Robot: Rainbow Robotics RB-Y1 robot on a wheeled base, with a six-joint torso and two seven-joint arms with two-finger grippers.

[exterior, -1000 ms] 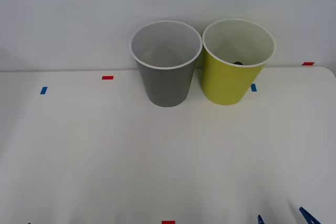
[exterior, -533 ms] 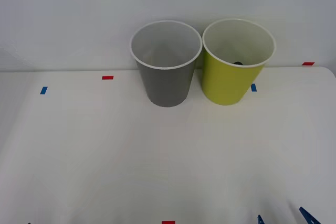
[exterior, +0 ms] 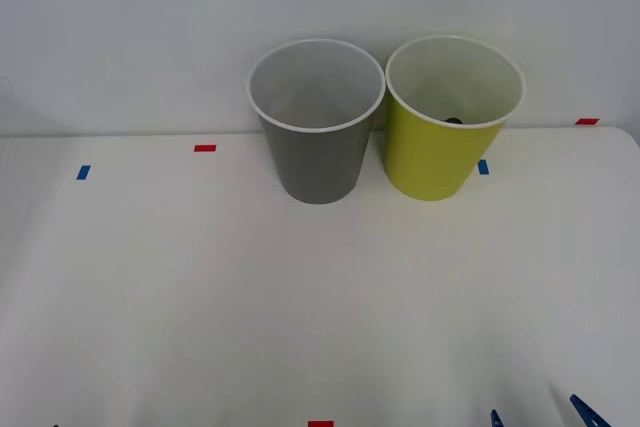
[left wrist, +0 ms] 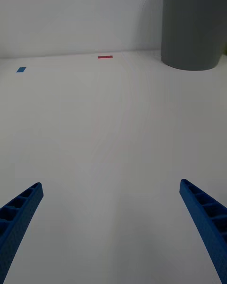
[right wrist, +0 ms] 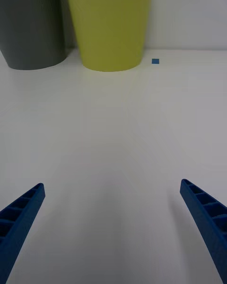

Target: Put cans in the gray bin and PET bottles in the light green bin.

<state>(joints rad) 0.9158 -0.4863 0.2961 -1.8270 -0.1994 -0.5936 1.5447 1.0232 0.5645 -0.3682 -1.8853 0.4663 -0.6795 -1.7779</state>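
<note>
Both bins stand side by side at the far edge of the bench, against the wall: the gray bin [exterior: 317,122] toward the middle and the light green bin [exterior: 450,117] just beside it, nearer the far right corner, their rims close together or touching. A small dark round shape shows over the near inside lip of the green bin, likely the cap of the PET bottle [exterior: 453,120] lying inside; if so, the sorting looks finished, since nothing loose lies on the bench. The right pincer [right wrist: 112,196] hangs low by the near edge toward the right corner, fingers wide apart and holding nothing; the left pincer [left wrist: 111,196] sits by the near edge on the left, likewise spread and empty. The sensible step now is to keep both arms parked low and level. Open bench runs from the near edge to the bins, marked only by small red and blue tape pieces [exterior: 205,148], so there is ample room.
</note>
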